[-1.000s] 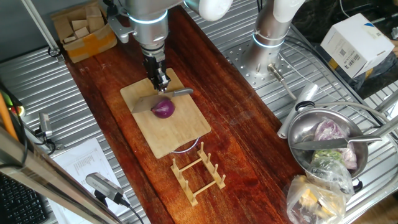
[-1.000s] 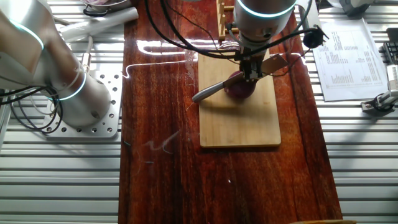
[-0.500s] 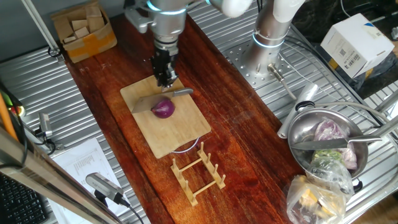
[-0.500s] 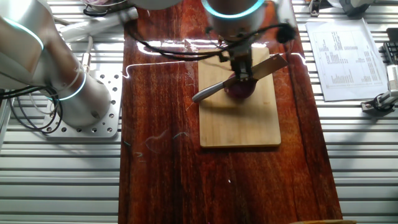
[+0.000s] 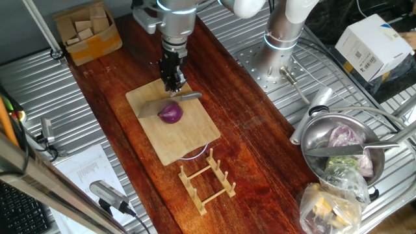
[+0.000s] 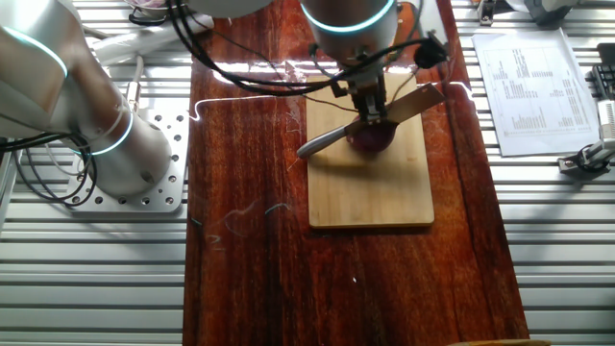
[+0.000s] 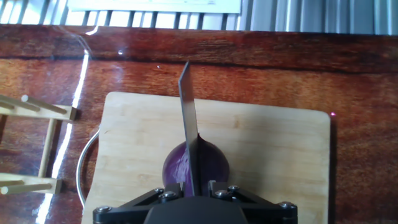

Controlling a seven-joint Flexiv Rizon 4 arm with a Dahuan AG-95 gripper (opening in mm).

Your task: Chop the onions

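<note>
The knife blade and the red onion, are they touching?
Touching. The hand view shows the knife blade lying edge-down across the top of the red onion, with no gap.

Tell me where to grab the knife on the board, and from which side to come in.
Grip the knife by its grey handle, coming straight down from above. The blade stands on edge, spine up, apparently lodged in the red onion, so the handle's flat sides face outward for the fingers. The handle juts clear of the onion over the bamboo board, leaving room around it.
</note>
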